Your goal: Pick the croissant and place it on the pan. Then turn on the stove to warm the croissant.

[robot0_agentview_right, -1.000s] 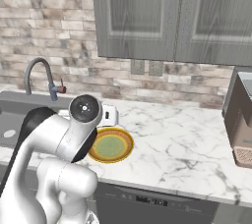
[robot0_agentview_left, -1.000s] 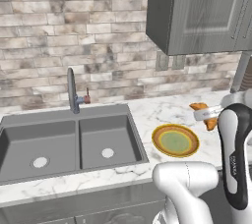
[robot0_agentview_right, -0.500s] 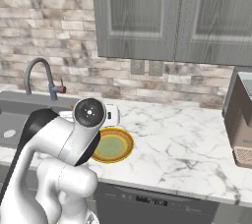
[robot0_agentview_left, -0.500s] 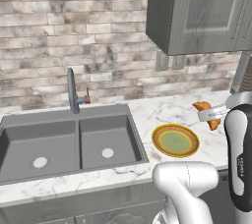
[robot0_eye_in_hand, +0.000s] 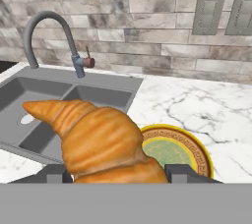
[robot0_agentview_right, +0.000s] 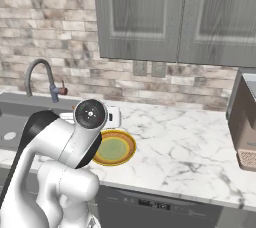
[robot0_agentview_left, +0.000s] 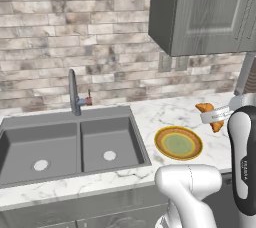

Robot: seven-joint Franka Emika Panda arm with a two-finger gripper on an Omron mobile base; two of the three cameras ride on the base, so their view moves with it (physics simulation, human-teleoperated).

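The croissant [robot0_eye_in_hand: 98, 139], a golden-orange crescent, sits between my gripper's [robot0_eye_in_hand: 119, 174] two dark finger tips [robot0_eye_in_hand: 54, 174] and looms large in the hand view. My gripper is shut on it. In the left base view the croissant [robot0_agentview_left: 206, 108] hangs above the marble counter, just right of the round yellow plate, with my gripper [robot0_agentview_left: 216, 117] clamped across its middle. The pan and the stove are out of view.
A yellow-orange plate [robot0_agentview_left: 178, 143] lies on the white marble counter [robot0_agentview_right: 190, 152] below the hand. To its left are the double sink [robot0_agentview_left: 65, 142] and faucet [robot0_agentview_left: 74, 92]. Grey wall cabinets [robot0_agentview_right: 165, 17] hang overhead. A boxy brown appliance [robot0_agentview_right: 245, 127] stands at the counter's right end.
My hand has drifted slightly to the right with the croissant held in it. The plate, sink and faucet have stayed put.
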